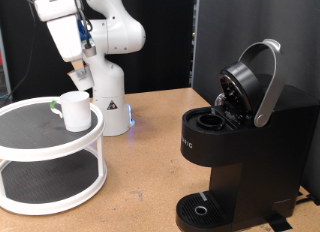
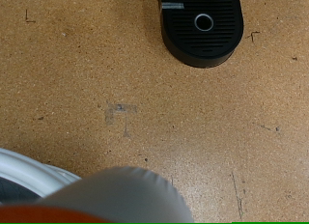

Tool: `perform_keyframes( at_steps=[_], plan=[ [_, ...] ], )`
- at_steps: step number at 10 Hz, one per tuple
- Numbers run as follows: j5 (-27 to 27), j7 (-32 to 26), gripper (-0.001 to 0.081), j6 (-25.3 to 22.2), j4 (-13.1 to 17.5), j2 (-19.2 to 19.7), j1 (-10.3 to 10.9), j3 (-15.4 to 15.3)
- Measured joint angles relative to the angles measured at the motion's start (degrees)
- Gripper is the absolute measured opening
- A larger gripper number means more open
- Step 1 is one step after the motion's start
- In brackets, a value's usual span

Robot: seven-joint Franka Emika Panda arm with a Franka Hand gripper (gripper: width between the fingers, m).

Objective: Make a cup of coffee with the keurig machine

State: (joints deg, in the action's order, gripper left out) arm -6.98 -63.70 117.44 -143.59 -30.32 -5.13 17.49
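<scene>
Gripper above the cup on the stand, keurig machine open on the worktop.

In the exterior view the gripper [image 1: 76,70] hangs just above the white cup [image 1: 75,110], which stands on the top tier of a round white two-tier stand [image 1: 30,142] at the exterior view's left. I cannot tell if the fingers are wide or narrow, but a small white pod is held between them. The black keurig machine [image 1: 240,142] stands well apart at the exterior view's right, its lid raised. The wrist view shows its round drip base [image 2: 201,26] on the brown worktop [image 2: 145,108].
</scene>
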Motion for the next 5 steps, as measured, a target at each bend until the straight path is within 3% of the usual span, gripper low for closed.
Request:
perform_keyframes(
  at_steps=[3,5],
  plan=[
    [-3.40,-0.29,0.0431,0.08,-0.31,0.06,0.51,0.24],
    [-9.15,1.55,0.0431,0.53,0.56,0.71,2.55,-0.65]
  ],
)
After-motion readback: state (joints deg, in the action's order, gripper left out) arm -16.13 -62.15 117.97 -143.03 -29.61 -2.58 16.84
